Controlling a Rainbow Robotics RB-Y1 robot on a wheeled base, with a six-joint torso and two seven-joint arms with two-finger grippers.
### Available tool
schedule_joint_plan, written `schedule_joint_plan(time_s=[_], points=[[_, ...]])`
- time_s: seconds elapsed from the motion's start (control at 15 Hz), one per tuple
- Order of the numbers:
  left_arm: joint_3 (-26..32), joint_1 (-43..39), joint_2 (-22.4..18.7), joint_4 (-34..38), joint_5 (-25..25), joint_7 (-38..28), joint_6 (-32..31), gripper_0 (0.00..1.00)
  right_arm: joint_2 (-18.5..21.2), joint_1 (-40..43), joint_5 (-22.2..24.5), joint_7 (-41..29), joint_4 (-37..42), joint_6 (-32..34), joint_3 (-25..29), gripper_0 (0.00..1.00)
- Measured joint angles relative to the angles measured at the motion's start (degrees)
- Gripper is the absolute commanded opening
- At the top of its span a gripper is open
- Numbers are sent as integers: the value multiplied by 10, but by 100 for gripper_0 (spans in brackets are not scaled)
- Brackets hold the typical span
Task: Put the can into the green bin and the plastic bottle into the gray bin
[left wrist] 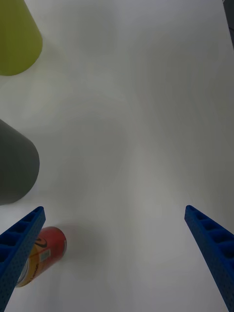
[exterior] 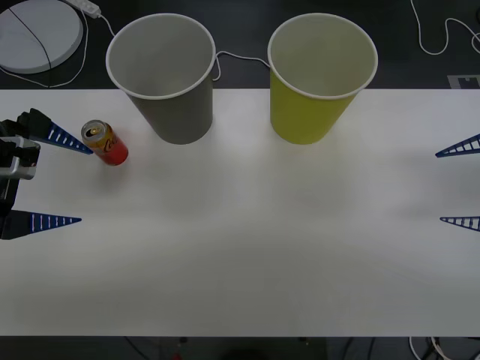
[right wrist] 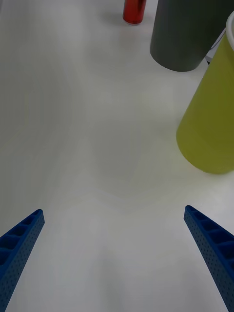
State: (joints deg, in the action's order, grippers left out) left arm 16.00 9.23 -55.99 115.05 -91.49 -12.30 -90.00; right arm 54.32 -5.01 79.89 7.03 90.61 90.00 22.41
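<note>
Task barely begun, to judge by how things lie. Can (exterior: 104,142) upright on the white table (exterior: 247,255), at its left end, just beside the gray bin (exterior: 166,71) but outside it, and well apart from the green bin (exterior: 319,73) where it belongs. Both bins upright at the table's far edge, gray to the left, green to the right, pale insides bare as far as can be seen. No plastic bottle anywhere on the table.

Left pincer (exterior: 66,180) raised at the table's left edge, spread wide, holding nothing, its far finger tip seemingly just beside the can, though touching or not cannot be told. Can (left wrist: 40,255) partly behind that finger in the left wrist view, at the edge of the gap rather than midway between the fingers. Right pincer (exterior: 459,184) at the table's right edge, likewise spread wide and bare, apparently parked, well apart from the bins.

Left to do, by this reckoning: everything. Can to be gripped, carried past the gray bin and dropped into the green one; bottle part open until a bottle turns up.
</note>
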Motion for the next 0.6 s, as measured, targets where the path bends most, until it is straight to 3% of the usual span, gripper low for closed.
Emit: schedule_joint_plan(time_s=[0.6], points=[[-2, -16, -13, -4, 12, -4, 0, 100, 0, 0, 0, 0, 0, 0, 0, 100]])
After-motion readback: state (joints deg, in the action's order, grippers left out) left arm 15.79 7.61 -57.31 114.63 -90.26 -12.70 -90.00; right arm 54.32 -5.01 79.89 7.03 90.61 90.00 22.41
